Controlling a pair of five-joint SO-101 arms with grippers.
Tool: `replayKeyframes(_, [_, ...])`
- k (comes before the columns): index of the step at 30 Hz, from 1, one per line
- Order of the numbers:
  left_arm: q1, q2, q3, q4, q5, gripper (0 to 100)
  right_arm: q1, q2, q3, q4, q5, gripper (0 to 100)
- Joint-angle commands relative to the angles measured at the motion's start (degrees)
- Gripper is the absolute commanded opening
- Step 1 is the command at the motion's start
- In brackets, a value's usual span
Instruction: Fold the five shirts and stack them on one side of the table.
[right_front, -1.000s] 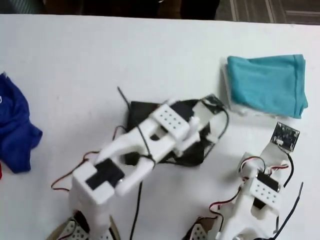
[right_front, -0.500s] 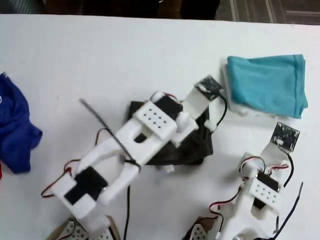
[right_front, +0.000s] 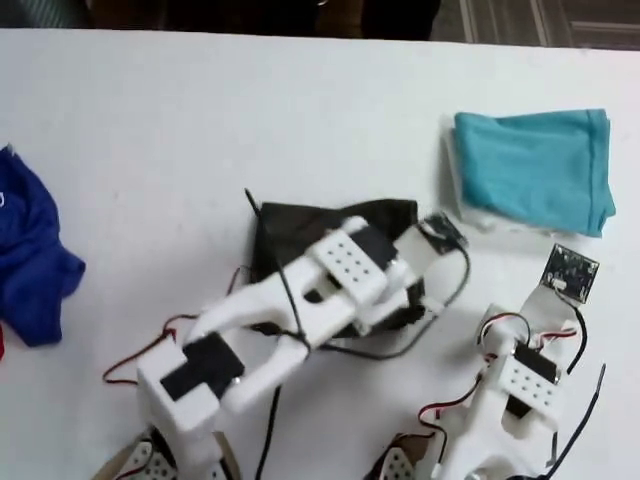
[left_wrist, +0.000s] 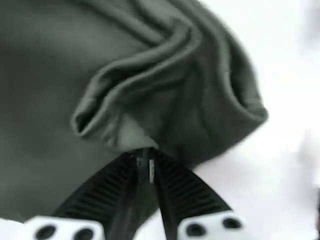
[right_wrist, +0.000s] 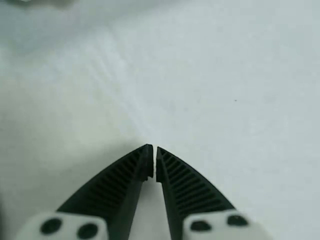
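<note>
White table (right_front: 200, 110) across the whole view, dark floor along the far edge. In the middle lies the black shirt (right_front: 300, 225), rumpled, and the left arm (right_front: 290, 310) stretches right over it, covering most of the cloth. From the wrist, the left gripper (left_wrist: 146, 162) is pinched tight on a raised fold of the black shirt (left_wrist: 165, 85), jaws together with cloth bunched at the tips. How much cloth sits between them is hard to tell.

Over on the right side, the teal shirt (right_front: 535, 165) sits folded on top of a white shirt (right_front: 452, 190), of which just a thin edge peeks out. The right arm (right_front: 520, 385) is near the front edge, apart from that stack. The right gripper (right_wrist: 154, 162) is closed on nothing, tips meeting over bare table (right_wrist: 225, 75).

Far left, the blue shirt (right_front: 30, 260) lies crumpled and cut off by the frame.
</note>
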Motion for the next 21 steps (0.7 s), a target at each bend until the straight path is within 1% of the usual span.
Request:
replayKeyframes(1, [3.87, -5.27, -2.42, 2.73, 0.26, 3, 0.75, -1.63, -2.20, -1.10, -0.53, 2.1])
replayKeyframes(4, [4.13, -7.38, -2.42, 2.90, 0.26, 3, 0.75, -1.63, -2.20, -1.10, -0.53, 2.1])
replayKeyframes(8, [2.29, -10.81, -2.42, 2.11, 0.18, 3, 0.75, -1.63, -2.20, -1.10, -0.53, 2.1])
replayKeyframes(12, [-3.60, -11.87, -2.15, -2.46, 0.18, 3, 0.75, -1.63, -2.20, -1.10, -0.53, 2.1])
replayKeyframes(16, [-10.29, -9.49, -0.31, -8.88, 0.18, 3, 0.75, -1.63, -2.20, -1.10, -0.53, 2.1])
replayKeyframes(18, [-12.22, -7.03, 0.66, -10.46, 0.18, 3, 0.75, -1.63, -2.20, -1.10, -0.53, 2.1])
replayKeyframes(21, [-12.84, -2.55, 0.66, -10.46, 0.18, 3, 0.75, -1.63, -2.20, -1.10, -0.53, 2.1])
